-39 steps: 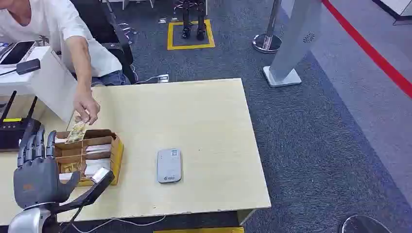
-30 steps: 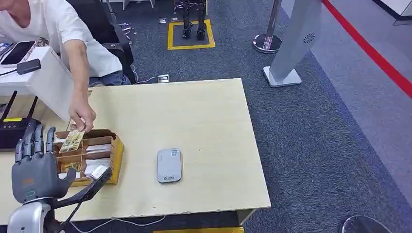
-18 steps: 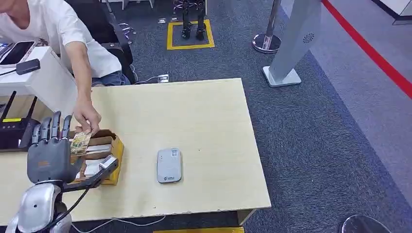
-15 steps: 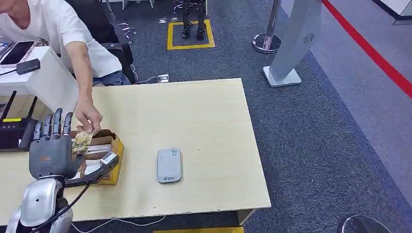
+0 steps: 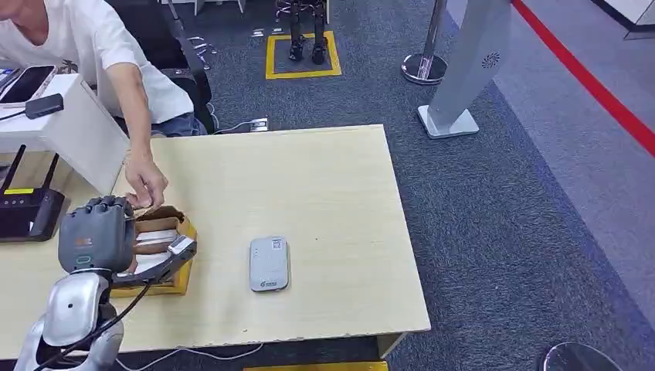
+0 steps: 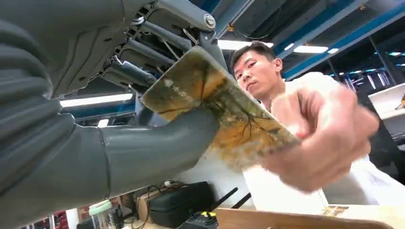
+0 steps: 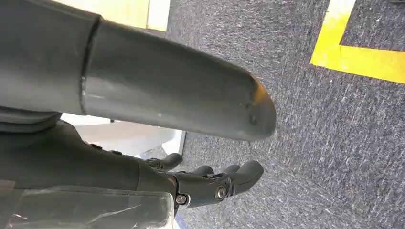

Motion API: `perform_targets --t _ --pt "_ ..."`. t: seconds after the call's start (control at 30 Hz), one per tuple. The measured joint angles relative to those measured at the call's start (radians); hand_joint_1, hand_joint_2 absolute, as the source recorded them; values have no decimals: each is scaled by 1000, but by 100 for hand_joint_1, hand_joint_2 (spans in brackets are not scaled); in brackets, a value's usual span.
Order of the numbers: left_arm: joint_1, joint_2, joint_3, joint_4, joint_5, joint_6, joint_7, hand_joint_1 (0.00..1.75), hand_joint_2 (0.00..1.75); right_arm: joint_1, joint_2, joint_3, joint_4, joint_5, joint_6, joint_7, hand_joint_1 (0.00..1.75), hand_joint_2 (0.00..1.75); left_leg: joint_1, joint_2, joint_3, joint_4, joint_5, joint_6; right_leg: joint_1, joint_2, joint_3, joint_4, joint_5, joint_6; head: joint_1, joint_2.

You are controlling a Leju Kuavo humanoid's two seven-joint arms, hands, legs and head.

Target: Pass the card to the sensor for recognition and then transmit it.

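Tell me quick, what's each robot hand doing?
Left hand: closed on the card, which the person's hand also touches.
Right hand: holds nothing, fingers open.

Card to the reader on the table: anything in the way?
The open box stands between the left hand and the grey reader. And the person's hand is on the card as well as the fingers.

Even overhead light; blurred person's hand (image 6: 325, 138).
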Motion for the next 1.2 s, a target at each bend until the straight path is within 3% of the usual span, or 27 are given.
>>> perform_targets --t 1.1,1.2 --pt "0 -33 0 7 0 0 -27 175 175 0 0 2 5 0 0 0 0 0 0 0 0 0 0 0 0 0 0 0 0 0 0 0" --pt "-4 -39 0 10 0 8 -52 175 175 0 0 3 5 0 1 0 0 0 0 0 0 0 0 0 0 0 0 0 0 0 0 0"
